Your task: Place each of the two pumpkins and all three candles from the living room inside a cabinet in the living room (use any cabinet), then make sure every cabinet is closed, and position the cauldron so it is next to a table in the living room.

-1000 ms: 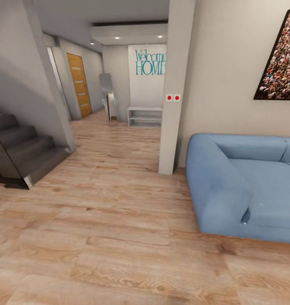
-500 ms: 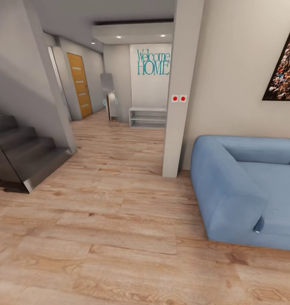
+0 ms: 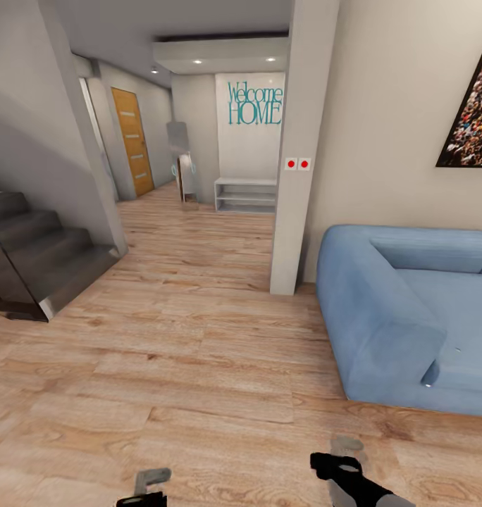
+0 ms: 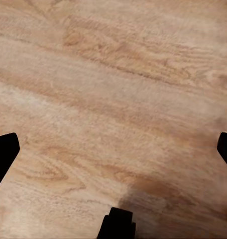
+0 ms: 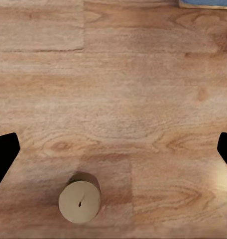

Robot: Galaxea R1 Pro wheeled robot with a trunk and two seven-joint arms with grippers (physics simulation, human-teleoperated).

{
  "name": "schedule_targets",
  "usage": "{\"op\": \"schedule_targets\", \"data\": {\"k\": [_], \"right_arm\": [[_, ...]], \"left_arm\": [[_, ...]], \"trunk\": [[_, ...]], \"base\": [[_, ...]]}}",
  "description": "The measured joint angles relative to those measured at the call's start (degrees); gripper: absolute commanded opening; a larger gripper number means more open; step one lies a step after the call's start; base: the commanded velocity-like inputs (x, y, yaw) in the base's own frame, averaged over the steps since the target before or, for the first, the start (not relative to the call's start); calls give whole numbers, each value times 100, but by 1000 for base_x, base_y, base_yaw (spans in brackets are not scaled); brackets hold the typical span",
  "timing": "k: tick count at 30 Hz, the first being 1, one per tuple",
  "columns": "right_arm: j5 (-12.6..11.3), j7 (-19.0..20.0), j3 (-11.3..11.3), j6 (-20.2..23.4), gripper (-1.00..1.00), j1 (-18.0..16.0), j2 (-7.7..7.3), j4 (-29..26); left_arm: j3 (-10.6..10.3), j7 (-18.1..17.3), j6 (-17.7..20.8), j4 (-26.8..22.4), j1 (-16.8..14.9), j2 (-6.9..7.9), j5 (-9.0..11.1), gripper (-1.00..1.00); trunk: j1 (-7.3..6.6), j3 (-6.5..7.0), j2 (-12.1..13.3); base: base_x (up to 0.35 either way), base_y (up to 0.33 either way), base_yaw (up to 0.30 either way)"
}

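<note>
Both grippers spread wide over the wood floor, left gripper and right gripper, candle standing below the right one.

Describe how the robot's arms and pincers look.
In the head view, the left pincer ends in a pale grey finger above a black body. The right pincer has a grey tip on a black wrist joining a grey arm segment. Both wrist views show black fingers at the frame edges.

The right arm is black near its end, with a grey tip and a grey sleeve further back. The left arm shows a grey tip over black. Both wrist views show black finger ends (flat, unmarked).
</note>
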Motion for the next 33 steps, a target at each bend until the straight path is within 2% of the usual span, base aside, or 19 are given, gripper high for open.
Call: {"op": "schedule_targets", "data": {"k": [1, 3, 4, 5, 6, 7, 9, 11, 12, 14, 15, 16, 17, 18, 19, 21, 26, 29, 33], "right_arm": [[-78, 1, 3, 196, 100, -110, -1, -15], [-470, 7, 11, 780, 100, -383, -10, -46], [-872, -14, 2, 1379, 100, -627, -60, -61], [-1042, -22, 1, 1616, 100, -723, -80, -71], [-1156, -27, 4, 1854, 100, -804, -86, -80], [-1290, -36, 8, 2315, 100, -1018, -83, -149], [-1343, -45, 9, 2672, 100, -1231, -84, -337], [-1360, -78, 9, 2893, 100, -1344, -86, -482], [-1372, -113, 10, 3006, 100, -1404, -77, -597], [-1369, -137, 33, 3068, 100, -1442, -52, -688], [-1357, -146, 60, 3090, 100, -1461, -16, -725], [-1353, -147, 65, 3088, 100, -1464, -12, -724], [-1350, -148, 68, 3077, 100, -1465, -11, -722], [-1345, -148, 72, 3066, 100, -1467, -8, -720], [-1344, -148, 73, 3065, 100, -1467, -8, -720], [-1341, -148, 73, 3057, 100, -1467, -8, -719], [-1338, -147, 70, 3056, 100, -1467, -15, -718], [-1336, -147, 68, 3055, 100, -1467, -19, -719], [-1333, -146, 66, 3055, 100, -1467, -23, -718]], "left_arm": [[-3, -7, 157, 5, -256, -19, 20, 100], [145, -22, 834, 16, -707, -62, 27, 100], [656, -50, 1723, 16, -1139, -92, 25, 100], [854, -66, 2004, 21, -1650, -93, 12, 100], [1049, -78, 2186, 20, -1720, -95, 15, 100], [1372, -119, 2395, 20, -1948, -93, 6, 100], [1592, -273, 2455, 23, -2055, -85, 8, 100], [1701, -496, 2474, 32, -2117, -70, 4, 100], [1762, -751, 2481, 43, -2220, -66, -1, 100], [1803, -969, 2466, 50, -2298, -89, -1, 100], [1809, -997, 1978, 51, -2341, -177, 5, 100], [1796, -882, 1726, 49, -2348, -226, 11, 100], [1791, -419, 1370, 47, -2351, -381, 24, 100], [1778, 1283, 610, -22, -2356, -740, 59, 100], [1786, 1607, 539, -49, -2355, -807, 59, 100], [1783, 2013, 389, -197, -2358, -807, 47, 100], [1772, 2130, 357, -388, -2357, -807, 48, 100], [1771, 2561, 324, -490, -2358, -807, 42, 100], [1789, 3160, 139, -1047, -2366, -807, -3, 100]], "trunk": [[0, 0, -1], [-1, 0, 0], [0, -2, 0], [-1, 0, 0], [-1, -1, 0], [-1, 0, 0], [-1, 0, 0], [21, -18, -39], [43, -36, -79], [87, -72, -159], [109, -90, -199], [131, -108, -239], [153, -126, -280], [175, -144, -320], [197, -162, -360], [241, -198, -440], [350, -288, -641], [416, -342, -761], [504, -414, -921]], "base": [[0, 0, 0], [0, 0, 0], [0, 0, 0], [0, 0, 0], [0, 0, 0], [0, 0, 0], [0, 0, 0], [0, 0, 0], [0, 0, 0], [0, 0, 0], [0, 0, 0], [0, 0, 0], [0, 0, 0], [0, 0, 0], [0, 0, 0], [0, 0, 0], [0, 0, 0], [0, 0, 0], [0, 0, 0]]}}
